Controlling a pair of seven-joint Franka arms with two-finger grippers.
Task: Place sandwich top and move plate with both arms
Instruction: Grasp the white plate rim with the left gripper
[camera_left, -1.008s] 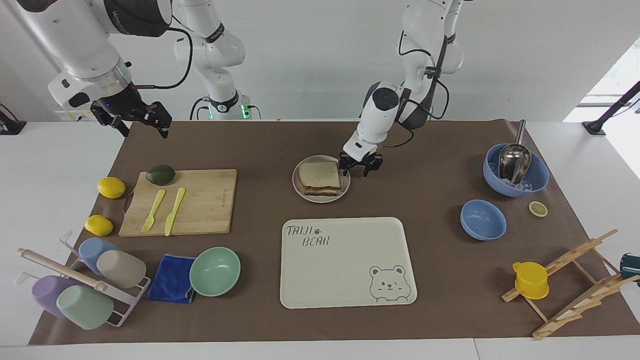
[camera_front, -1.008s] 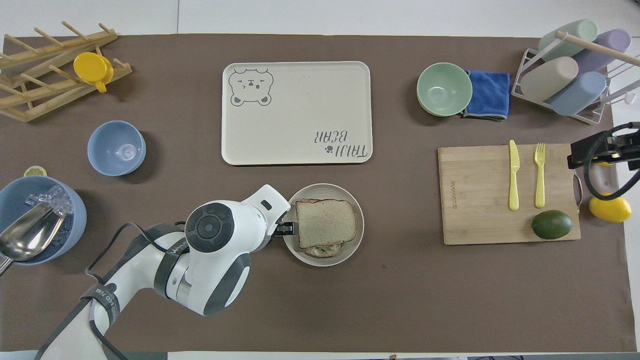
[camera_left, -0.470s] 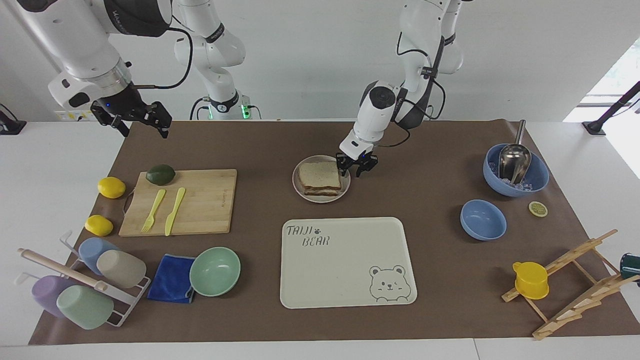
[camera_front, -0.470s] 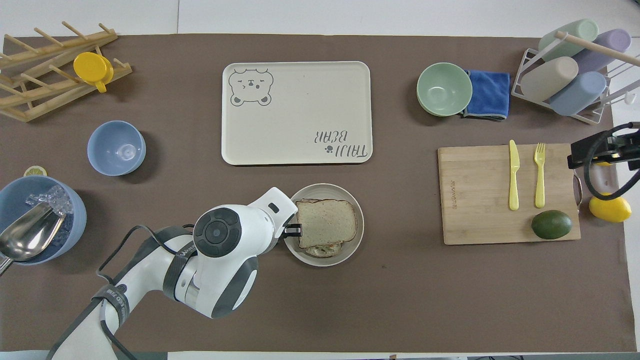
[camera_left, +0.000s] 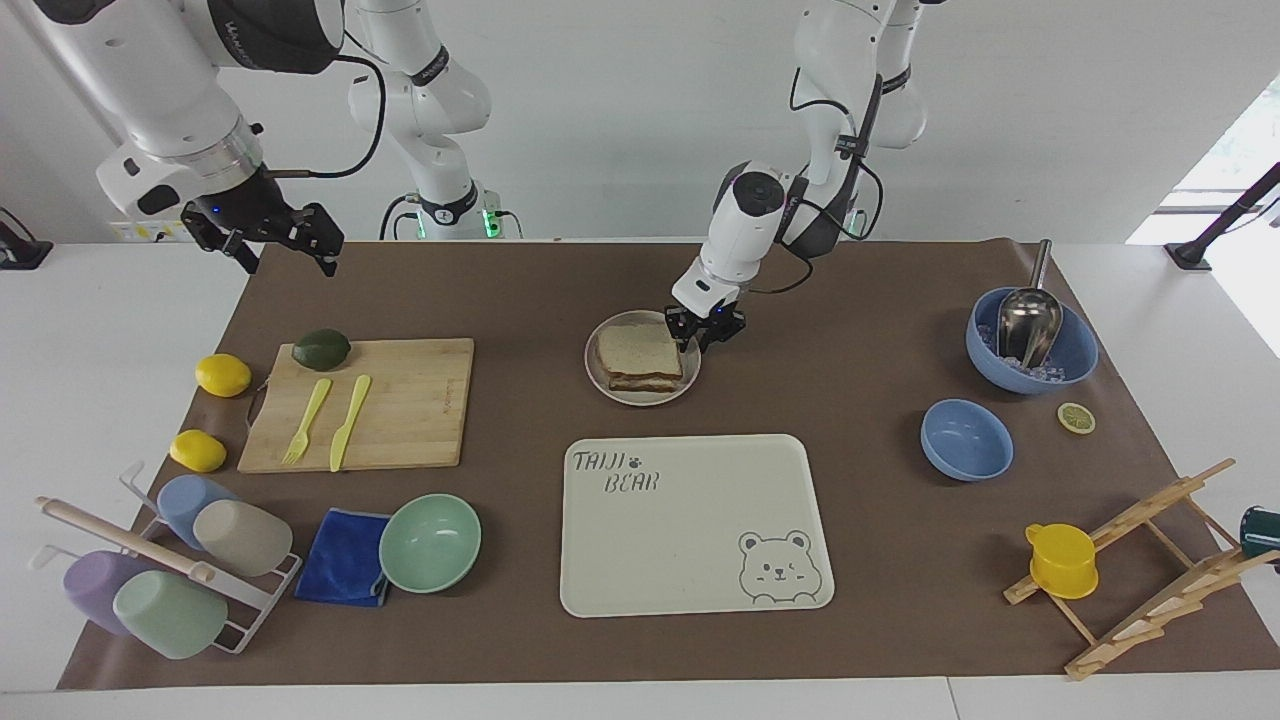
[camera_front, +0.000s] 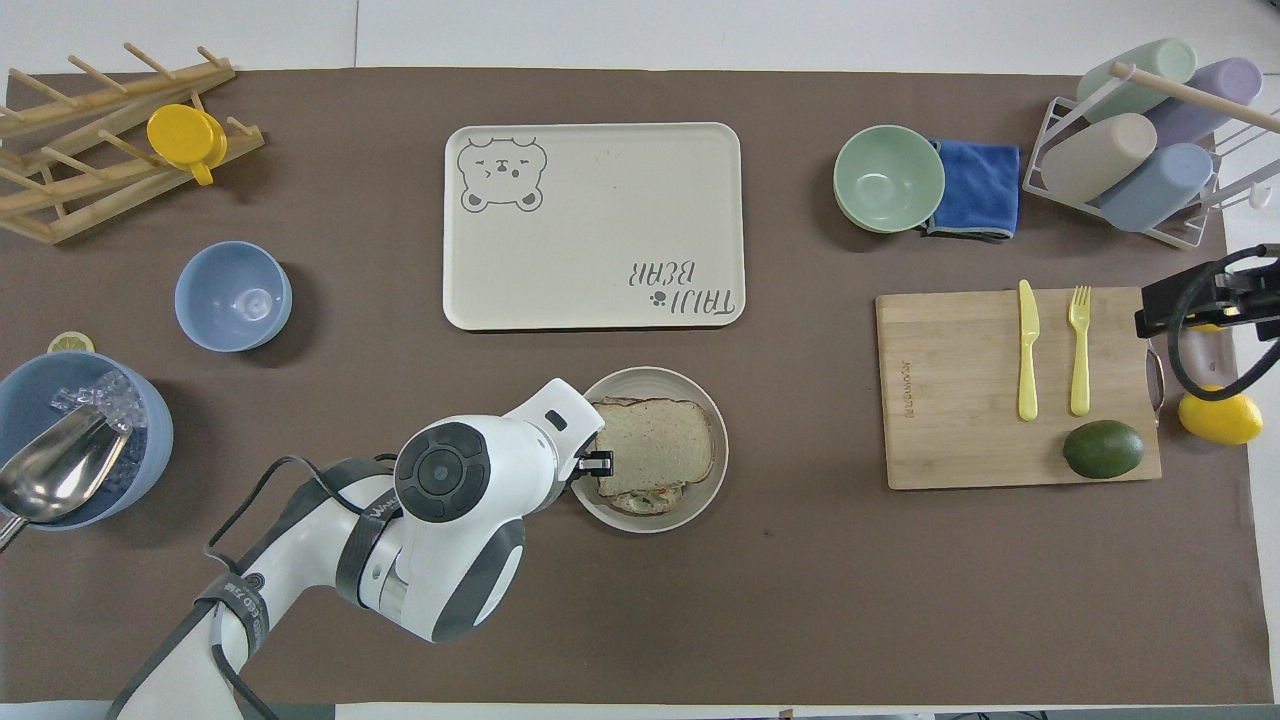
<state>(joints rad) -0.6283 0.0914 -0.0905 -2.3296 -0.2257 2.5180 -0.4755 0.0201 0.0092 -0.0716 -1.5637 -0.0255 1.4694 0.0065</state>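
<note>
The sandwich top (camera_left: 638, 350) lies on the sandwich on the round beige plate (camera_left: 620, 392), nearer to the robots than the bear tray. In the overhead view the bread (camera_front: 662, 440) covers a filling that shows at its near edge, inside the plate (camera_front: 650, 520). My left gripper (camera_left: 705, 330) is closing at the plate's rim on the side toward the left arm's end, its tips by the bread's edge; it also shows in the overhead view (camera_front: 597, 462). My right gripper (camera_left: 268, 240) is open and empty, waiting up in the air over the table's right-arm end.
The cream bear tray (camera_left: 690, 520) lies farther from the robots than the plate. A cutting board (camera_left: 400, 400) with a fork, a knife and an avocado (camera_left: 321, 349) is toward the right arm's end. Two blue bowls (camera_left: 965, 438) and a wooden rack are toward the left arm's end.
My left gripper has moved in from beside the plate to its rim, up to the bread's edge. The right arm has not moved.
</note>
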